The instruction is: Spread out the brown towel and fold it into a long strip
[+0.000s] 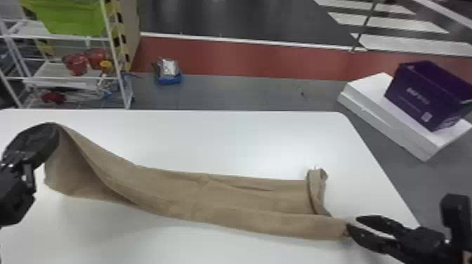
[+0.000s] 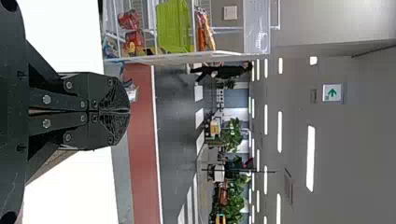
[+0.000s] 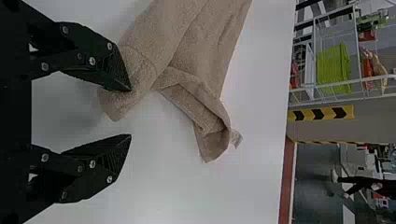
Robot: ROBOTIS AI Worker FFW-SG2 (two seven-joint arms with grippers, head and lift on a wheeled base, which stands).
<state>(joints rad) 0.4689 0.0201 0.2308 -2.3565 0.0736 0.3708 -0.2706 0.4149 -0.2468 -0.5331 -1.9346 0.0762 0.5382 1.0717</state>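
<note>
- The white bench (image 1: 246, 140) has a straight far edge, a rounded far-right corner and a slanting right edge; broad bands of its surface lie beyond and nearer than the brown towel (image 1: 210, 200).
- The brown towel stretches left to right in a long, uneven band, its left end lifted off the bench.
- The left gripper (image 1: 53, 128) is clenched on that raised end, at the left.
- The right gripper (image 1: 352, 222) is released, its fingers spread at the right end, one against the cloth.
- The towel is matte, nubbly terry, with soft lengthwise ridges and a curled flap at its far-right corner.
- Far right, beyond the bench, a purple box (image 1: 414, 101) sits on a white slab (image 1: 372, 109).
- Far left, a white rack (image 1: 117, 63) holds red packets (image 1: 75, 63).
</note>
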